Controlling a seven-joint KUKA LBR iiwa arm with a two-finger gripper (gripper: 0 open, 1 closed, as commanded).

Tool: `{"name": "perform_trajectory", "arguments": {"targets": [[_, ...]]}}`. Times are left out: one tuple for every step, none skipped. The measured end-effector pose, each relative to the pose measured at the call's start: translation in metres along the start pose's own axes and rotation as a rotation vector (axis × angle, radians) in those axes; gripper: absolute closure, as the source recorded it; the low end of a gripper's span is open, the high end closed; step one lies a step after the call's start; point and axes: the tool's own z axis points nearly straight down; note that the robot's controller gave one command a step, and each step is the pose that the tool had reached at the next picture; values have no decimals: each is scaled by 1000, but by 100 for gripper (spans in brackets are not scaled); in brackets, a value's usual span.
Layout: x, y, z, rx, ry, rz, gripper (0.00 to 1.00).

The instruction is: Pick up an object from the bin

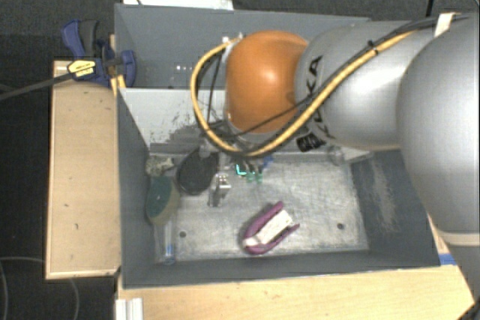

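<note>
Camera view, from above. The arm, with its orange cover and looped yellow cable, reaches in from the right and hangs low over the left-centre of the grey metal bin. The pincer shows beneath the cover as a short metallic tip close to the floor. The cover hides its mouth, so whether it is open or closed, and whether it has hold of anything, cannot be told.

Nearest to it, just to the left by the back wall, lies a dark rounded lump, matt and probably soft. It is the likeliest thing to be picked. Further left, against the side wall, lies a flat dull-green pad. A purple-and-white piece, curved, smooth and glossy, lies apart towards the front.

To take the dark lump cleanly, the pincer would probably need to centre over its broadest part and descend straight, clear of the back wall. It should close across the narrower width, because a rounded body may squirt out of an off-centre grip. The scuffed bare metal floor gives little friction to steady it.
</note>
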Motion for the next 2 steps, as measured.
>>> {"name": "perform_trajectory", "arguments": {"targets": [[-23, 3, 90, -3, -16, -40, 0], [-22, 3, 87, -3, -13, -34, 100]]}}
